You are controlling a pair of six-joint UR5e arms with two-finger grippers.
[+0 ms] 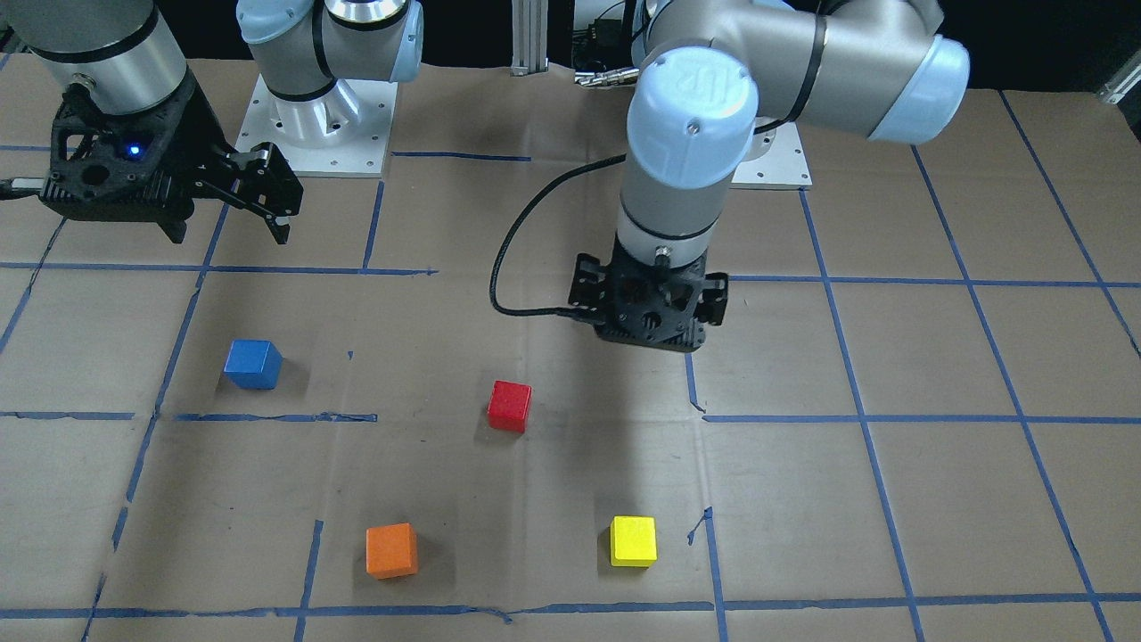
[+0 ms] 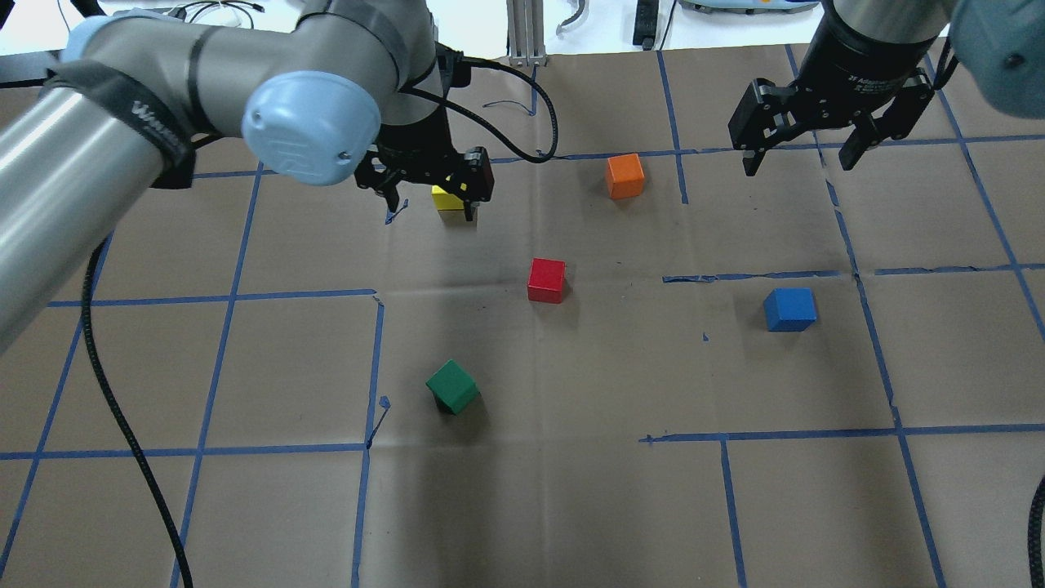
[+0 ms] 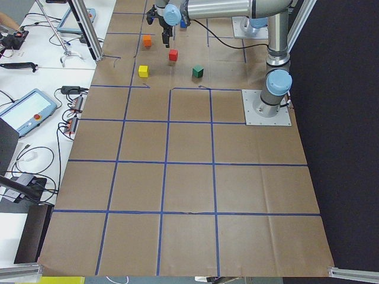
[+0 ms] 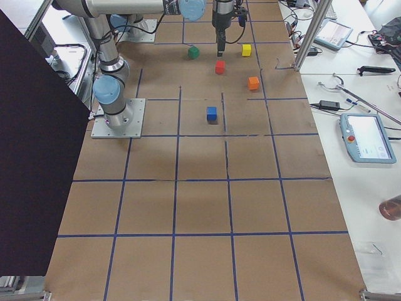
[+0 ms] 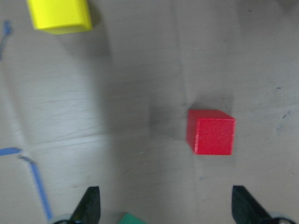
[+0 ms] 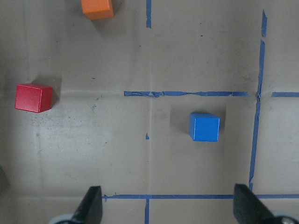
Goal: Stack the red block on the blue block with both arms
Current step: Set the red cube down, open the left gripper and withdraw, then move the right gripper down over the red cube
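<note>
Counter [image 2: 571, 506]: brown cardboard, blue tape grid [image 2: 237, 296]; white bench [image 4: 376, 81] with cables and tablet [image 4: 366, 138] alongside. Red block [image 2: 546, 280] mid-counter, loose. Blue block [image 2: 789, 309] well apart, on right arm's side. Left gripper [image 2: 430, 211] and right gripper [image 2: 798, 163] both spread wide, empty, above counter.

This is a robotics lab: two robot arms [image 1: 691, 178] stand bolted on metal plates [image 3: 266, 116] to a long desk [image 4: 200, 207] papered brown and gridded with blue tape [image 4: 229, 180], a control tablet [image 4: 366, 138] lying on the white side bench [image 4: 376, 188].
</note>
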